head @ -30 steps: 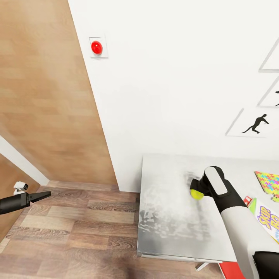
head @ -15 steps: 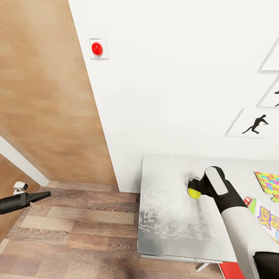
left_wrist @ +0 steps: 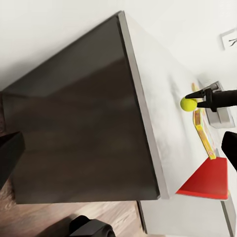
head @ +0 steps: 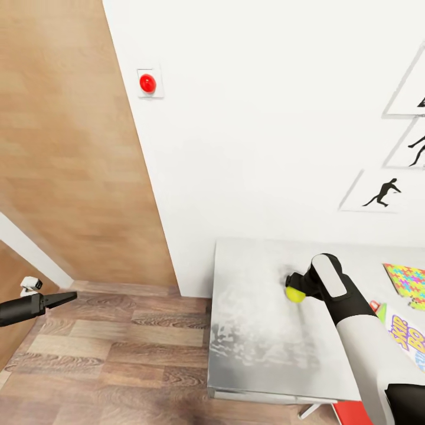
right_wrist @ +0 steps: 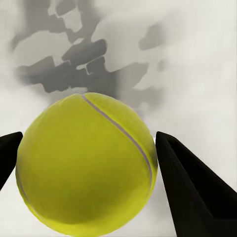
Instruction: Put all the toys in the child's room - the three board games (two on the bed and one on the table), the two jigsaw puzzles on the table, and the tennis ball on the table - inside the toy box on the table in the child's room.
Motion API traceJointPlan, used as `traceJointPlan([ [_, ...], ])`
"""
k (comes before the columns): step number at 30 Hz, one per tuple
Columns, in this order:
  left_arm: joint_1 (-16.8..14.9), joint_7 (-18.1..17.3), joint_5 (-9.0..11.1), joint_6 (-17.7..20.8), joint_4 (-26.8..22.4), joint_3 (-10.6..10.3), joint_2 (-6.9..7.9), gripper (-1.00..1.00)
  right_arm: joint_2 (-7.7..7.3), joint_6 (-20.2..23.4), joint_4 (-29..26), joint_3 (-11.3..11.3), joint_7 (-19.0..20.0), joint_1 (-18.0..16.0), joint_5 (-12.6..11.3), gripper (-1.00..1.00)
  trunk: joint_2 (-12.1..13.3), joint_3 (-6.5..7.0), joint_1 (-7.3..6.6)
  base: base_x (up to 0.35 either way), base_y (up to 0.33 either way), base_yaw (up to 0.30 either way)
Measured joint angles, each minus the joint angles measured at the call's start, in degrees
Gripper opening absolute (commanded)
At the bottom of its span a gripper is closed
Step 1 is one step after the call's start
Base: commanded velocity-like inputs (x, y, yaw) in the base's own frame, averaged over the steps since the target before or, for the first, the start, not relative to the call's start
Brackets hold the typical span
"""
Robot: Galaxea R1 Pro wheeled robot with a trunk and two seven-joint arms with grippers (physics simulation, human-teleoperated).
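Note:
A yellow-green tennis ball [head: 294, 294] sits over the left half of the grey table [head: 254, 342], with my right gripper [head: 293, 287] shut on it. In the right wrist view the ball [right_wrist: 86, 163] touches both black fingers [right_wrist: 192, 192]. The left wrist view shows the same ball [left_wrist: 187, 103] at the gripper's tips. A colourful jigsaw puzzle [head: 407, 277] and a "Skip-Bo" board game [head: 407, 337] lie at the table's right. My left gripper [head: 68, 297] hangs open over the wooden floor, far left of the table.
A white wall with a red button [head: 147, 83] and framed silhouettes [head: 381, 192] backs the table. A wood-panelled wall [head: 65, 147] stands at the left. A red object [head: 354, 413] shows below the table's front edge. Wooden floor [head: 118, 354] lies left of the table.
The right gripper and the ball have edged slightly left over the table. The head view has shifted a little. The left arm has kept still.

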Motion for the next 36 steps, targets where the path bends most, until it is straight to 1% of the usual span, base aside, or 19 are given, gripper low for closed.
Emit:
traceJointPlan([
  [19,0.00,0.00,-0.04,0.00,0.00,0.09,0.29,1.00,-0.22,0.21,-1.34,-0.05,-0.13,0.15,-0.13,-1.00,0.00,1.76,0.00,0.000,0.000,0.000],
  [21,0.00,0.00,-0.01,0.00,0.00,0.09,0.32,1.00,-0.21,0.21,-2.50,-0.02,-0.13,0.21,-0.19,-1.00,0.00,1.95,0.00,0.000,0.000,0.000],
  [24,0.00,0.00,0.06,0.00,0.00,0.09,0.34,1.00,-0.29,0.62,-6.25,-0.03,-0.09,0.81,-0.37,-1.00,0.00,2.23,0.00,0.000,0.000,0.000],
  [25,0.00,0.00,0.10,0.00,0.00,0.09,0.35,1.00,-0.31,1.27,-8.36,-0.07,-0.06,1.11,-0.46,-1.00,0.00,2.32,0.00,0.000,0.000,0.000],
  [27,0.00,0.00,0.13,0.00,0.00,0.09,0.35,1.00,-0.33,1.84,-10.84,-0.11,-0.04,1.51,-0.56,-1.00,0.00,2.51,0.00,0.000,0.000,0.000],
  [28,0.00,0.00,0.14,0.00,0.00,0.09,0.35,1.00,-0.35,2.19,-13.41,-0.13,-0.03,2.07,-0.70,-1.00,0.00,2.60,-0.01,0.000,0.000,0.000],
  [29,0.00,0.00,0.16,0.00,0.00,0.09,0.35,1.00,-0.34,2.36,-16.22,-0.14,-0.02,2.84,-1.08,-1.00,0.00,2.69,-0.01,0.000,0.000,0.000],
  [30,0.00,0.00,0.16,0.00,0.00,0.09,0.35,1.00,-0.34,2.35,-19.19,-0.15,-0.02,3.80,-1.98,-1.00,0.00,2.79,-0.01,0.000,0.000,0.000],
  [31,0.00,0.00,0.17,0.00,0.00,0.09,0.35,1.00,-0.35,2.35,-22.14,-0.12,-0.03,4.94,-3.58,-1.00,0.00,2.88,-0.01,0.000,0.000,0.000],
  [32,0.00,0.00,0.17,0.00,0.00,0.09,0.38,1.00,-0.36,2.34,-24.90,-0.07,-0.06,6.22,-5.79,-1.00,0.00,2.97,-0.01,0.000,0.000,0.000],
  [34,0.00,0.00,0.17,0.00,0.00,0.09,0.42,1.00,-0.37,2.34,-27.52,-0.03,-0.07,7.63,-8.37,-1.00,0.00,3.16,0.00,0.000,0.000,0.000],
  [35,0.00,0.00,0.18,0.00,0.00,0.10,0.48,1.00,-0.40,2.34,-29.89,-0.04,-0.08,9.06,-11.20,-1.00,0.00,3.26,-0.01,0.000,0.000,0.000],
  [36,0.00,0.00,0.18,0.00,0.00,0.10,0.51,1.00,-0.42,2.33,-31.02,-0.06,-0.08,9.79,-12.54,-1.00,0.00,3.35,0.00,0.000,0.000,0.000],
])
